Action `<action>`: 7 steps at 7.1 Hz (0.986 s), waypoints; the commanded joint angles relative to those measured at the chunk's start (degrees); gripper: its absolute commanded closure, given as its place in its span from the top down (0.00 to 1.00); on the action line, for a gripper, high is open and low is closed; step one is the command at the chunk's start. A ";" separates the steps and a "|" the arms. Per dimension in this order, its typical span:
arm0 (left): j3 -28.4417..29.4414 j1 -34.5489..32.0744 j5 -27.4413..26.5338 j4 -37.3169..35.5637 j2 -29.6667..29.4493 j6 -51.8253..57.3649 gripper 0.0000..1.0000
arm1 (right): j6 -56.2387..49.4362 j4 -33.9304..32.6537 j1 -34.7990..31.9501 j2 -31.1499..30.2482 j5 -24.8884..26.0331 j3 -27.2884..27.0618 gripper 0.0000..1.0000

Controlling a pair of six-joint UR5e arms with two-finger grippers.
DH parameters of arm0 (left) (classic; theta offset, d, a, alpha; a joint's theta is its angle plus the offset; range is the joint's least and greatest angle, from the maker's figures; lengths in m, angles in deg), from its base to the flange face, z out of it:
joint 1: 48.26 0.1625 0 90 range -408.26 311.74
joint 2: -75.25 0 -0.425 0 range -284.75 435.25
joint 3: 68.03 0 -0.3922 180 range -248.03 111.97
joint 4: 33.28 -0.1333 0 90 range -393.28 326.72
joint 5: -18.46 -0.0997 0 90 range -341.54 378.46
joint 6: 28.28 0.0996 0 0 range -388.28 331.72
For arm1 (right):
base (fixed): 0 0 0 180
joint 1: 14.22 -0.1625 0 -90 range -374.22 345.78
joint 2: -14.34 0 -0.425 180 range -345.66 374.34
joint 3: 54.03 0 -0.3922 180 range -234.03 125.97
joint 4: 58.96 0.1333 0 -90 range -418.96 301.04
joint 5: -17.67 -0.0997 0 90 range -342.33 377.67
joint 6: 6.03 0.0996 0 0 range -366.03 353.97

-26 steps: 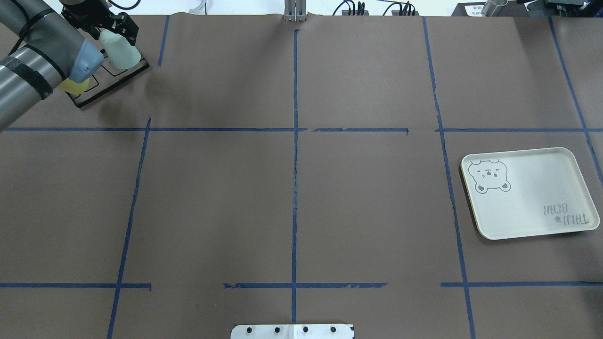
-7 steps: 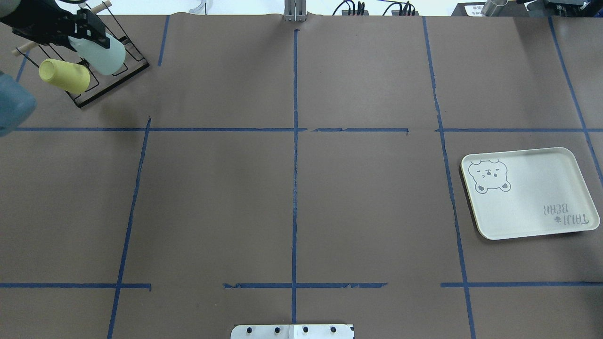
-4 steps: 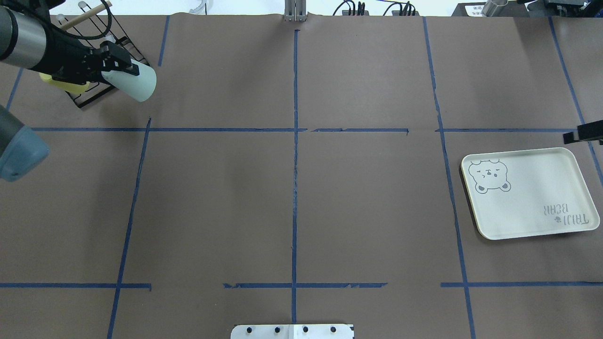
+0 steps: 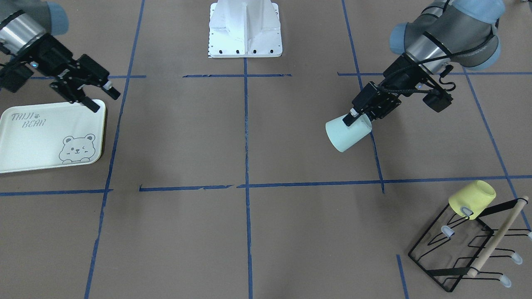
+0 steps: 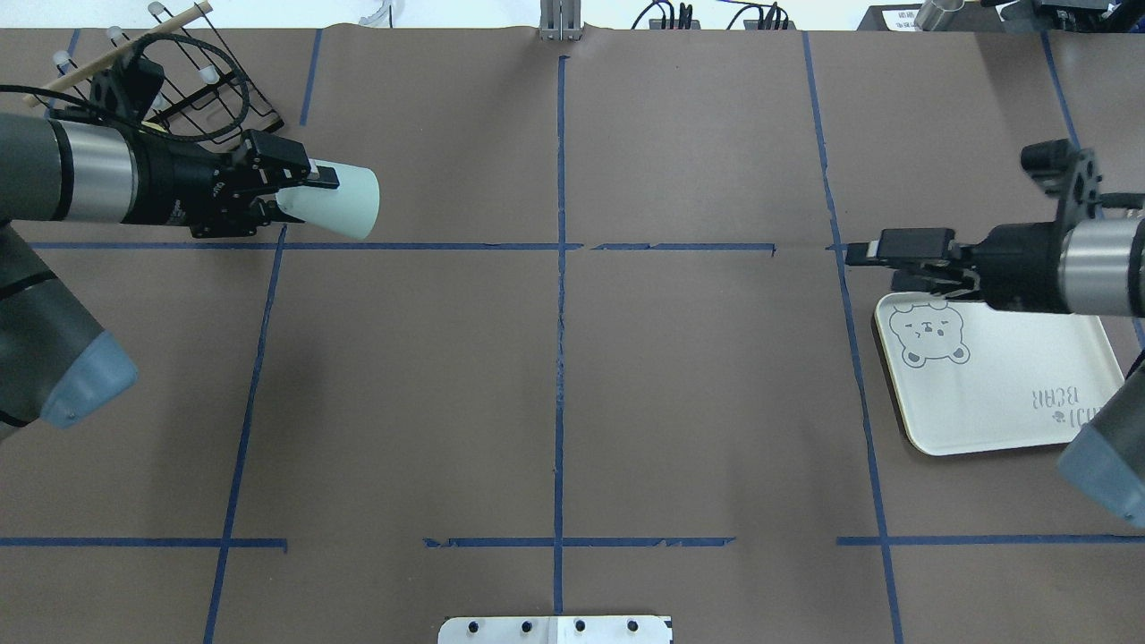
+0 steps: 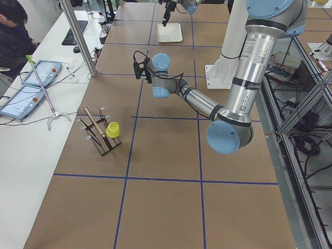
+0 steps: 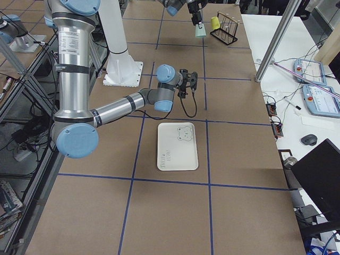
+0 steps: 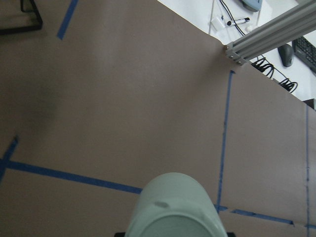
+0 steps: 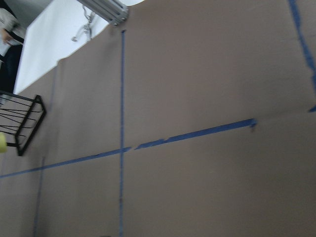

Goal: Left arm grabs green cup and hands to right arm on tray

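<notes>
My left gripper (image 5: 300, 192) is shut on the base end of the green cup (image 5: 335, 204), holding it on its side above the table with the mouth pointing toward the centre. The cup also shows in the front view (image 4: 347, 133) and fills the bottom of the left wrist view (image 8: 175, 207). The tray (image 5: 1011, 376) lies flat and empty at the right. My right gripper (image 5: 886, 264) is open and empty, hovering over the tray's far inner corner, fingers pointing toward the centre; it also shows in the front view (image 4: 102, 97).
A black wire rack (image 4: 465, 253) stands at the far left corner with a pale yellow cup (image 4: 471, 198) on one of its prongs. The robot's white base plate (image 4: 245, 29) is at the near middle edge. Blue tape lines grid the brown table.
My left gripper lifted the green cup off the rack and carried it right toward the centre. My right arm came into view from the right and now reaches over the tray's corner.
</notes>
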 commanded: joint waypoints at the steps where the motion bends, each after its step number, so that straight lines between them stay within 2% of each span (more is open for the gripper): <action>1: 0.38 5.02 -1.99 11.72 -0.40 -10.75 0.31 | 8.13 17.53 10.51 4.68 7.22 4.29 1.00; 3: 1.86 9.33 -4.01 22.68 -0.84 -14.63 0.31 | 12.60 32.05 15.96 9.51 10.19 10.01 1.00; 5: 3.45 13.29 -4.02 33.94 -1.10 -14.73 0.31 | 13.33 34.67 20.54 15.31 15.80 10.56 1.00; 7: 5.47 16.46 -4.37 42.75 -1.37 -14.73 0.31 | 16.38 34.67 21.79 18.23 18.03 10.56 1.00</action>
